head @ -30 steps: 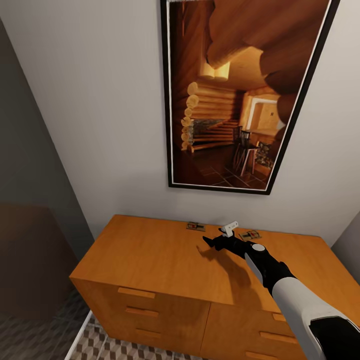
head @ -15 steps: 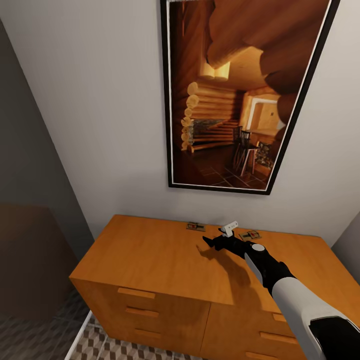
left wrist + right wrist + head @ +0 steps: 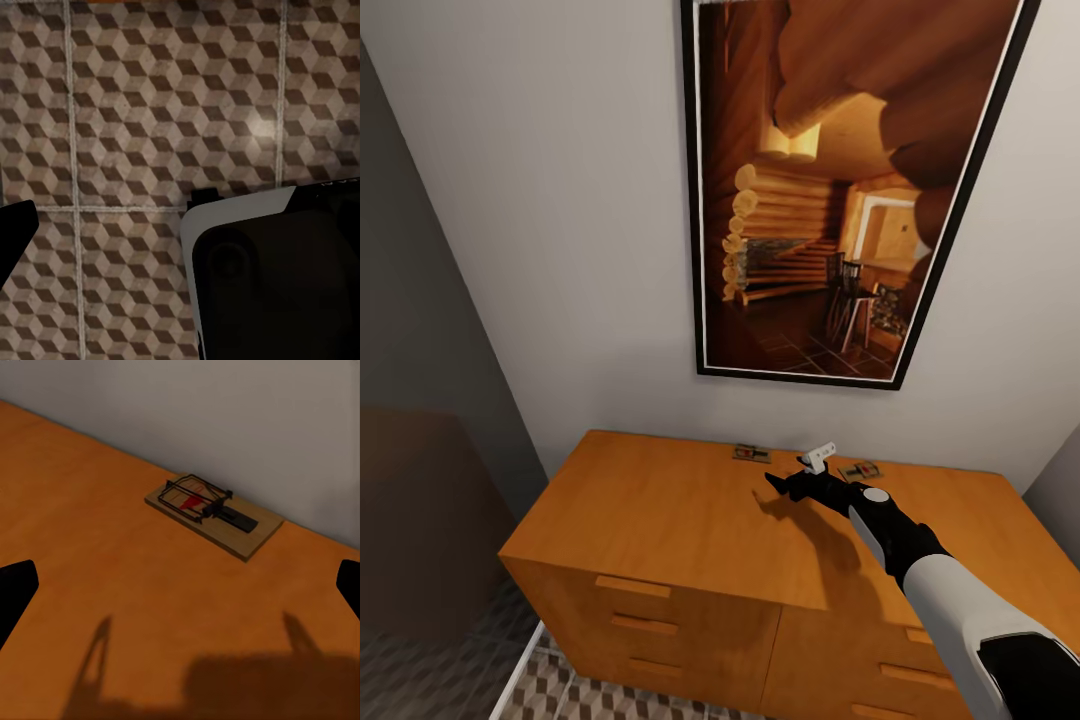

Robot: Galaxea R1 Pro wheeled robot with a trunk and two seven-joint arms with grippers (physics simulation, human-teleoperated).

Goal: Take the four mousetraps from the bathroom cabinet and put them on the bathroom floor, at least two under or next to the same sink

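Two mousetraps (image 3: 751, 453) (image 3: 859, 469) lie on the orange-brown cabinet (image 3: 660, 510), close to the wall. They are small wooden boards with dark wire. My right gripper (image 3: 780, 485) hovers just above the cabinet top, a short way in front of them, open and empty. The right wrist view has one mousetrap (image 3: 214, 514) ahead of the right gripper (image 3: 180, 585), with a red mark under its wire and both fingertips far apart at the frame's sides. In the left wrist view one dark fingertip (image 3: 15, 232) of my left gripper hangs over the cube-patterned bathroom floor (image 3: 150, 112).
A large framed picture (image 3: 830, 190) of a log interior hangs on the wall above the cabinet. A dark translucent partition (image 3: 420, 450) stands to the cabinet's left. Patterned floor tiles (image 3: 550, 690) lie below the drawer fronts (image 3: 635, 625). Part of my own body (image 3: 277, 277) crosses the left wrist view.
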